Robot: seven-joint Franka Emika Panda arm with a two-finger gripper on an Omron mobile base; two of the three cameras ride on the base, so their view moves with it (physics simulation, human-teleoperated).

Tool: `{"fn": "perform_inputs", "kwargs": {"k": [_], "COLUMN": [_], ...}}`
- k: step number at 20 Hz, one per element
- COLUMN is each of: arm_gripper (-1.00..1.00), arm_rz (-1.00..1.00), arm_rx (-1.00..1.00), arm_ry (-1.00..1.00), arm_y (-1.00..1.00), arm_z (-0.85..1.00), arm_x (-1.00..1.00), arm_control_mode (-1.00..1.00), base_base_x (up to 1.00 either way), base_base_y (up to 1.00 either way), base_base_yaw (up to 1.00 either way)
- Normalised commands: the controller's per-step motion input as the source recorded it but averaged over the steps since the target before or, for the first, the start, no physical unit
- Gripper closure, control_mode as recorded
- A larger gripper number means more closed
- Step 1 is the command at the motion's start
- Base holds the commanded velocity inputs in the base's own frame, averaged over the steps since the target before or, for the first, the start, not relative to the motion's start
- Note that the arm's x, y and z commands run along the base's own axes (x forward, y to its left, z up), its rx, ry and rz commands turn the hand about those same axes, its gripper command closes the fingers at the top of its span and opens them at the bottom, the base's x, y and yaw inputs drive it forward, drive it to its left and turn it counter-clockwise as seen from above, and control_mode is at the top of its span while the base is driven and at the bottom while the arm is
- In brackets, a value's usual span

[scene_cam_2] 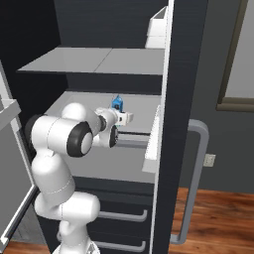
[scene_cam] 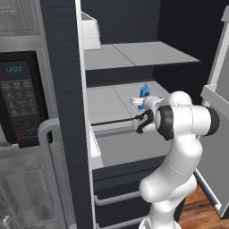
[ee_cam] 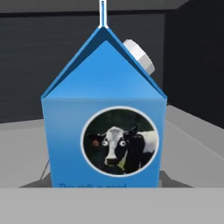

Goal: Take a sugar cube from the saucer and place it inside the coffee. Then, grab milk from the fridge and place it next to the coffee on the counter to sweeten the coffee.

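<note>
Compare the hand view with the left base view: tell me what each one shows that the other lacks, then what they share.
Hand view alone: the milk close up, with a round cow picture on its blue front and a white cap on the slanted top.

Left base view alone: the black microwave with its lit display at left, the white arm reaching into the open fridge, the fridge's upper shelves and lower drawers, and a strip of wooden floor.

Both: the blue milk carton standing upright on a grey fridge shelf against the dark back wall.
</note>
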Motion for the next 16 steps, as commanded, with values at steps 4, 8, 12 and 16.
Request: {"fn": "perform_inputs", "kwargs": {"k": [4, 8, 12, 16], "arm_gripper": [1.0, 1.0, 1.0, 1.0], "arm_rz": [0.0, 0.0, 0.0, 0.0], "arm_rx": [0.0, 0.0, 0.0, 0.0], "arm_ry": [0.0, -0.03, -0.03, -0.01], "arm_y": [0.0, 0.0, 0.03, 0.01], "arm_z": [0.0, 0.0, 0.0, 0.0], "arm_x": [0.0, -0.02, 0.0, 0.0], "arm_control_mode": [-1.0, -1.0, -1.0, -1.0], "base_base_x": [0.0, 0.0, 0.0, 0.0], "base_base_y": [0.0, 0.0, 0.0, 0.0], "base_base_yaw": [0.0, 0.0, 0.0, 0.0]}}
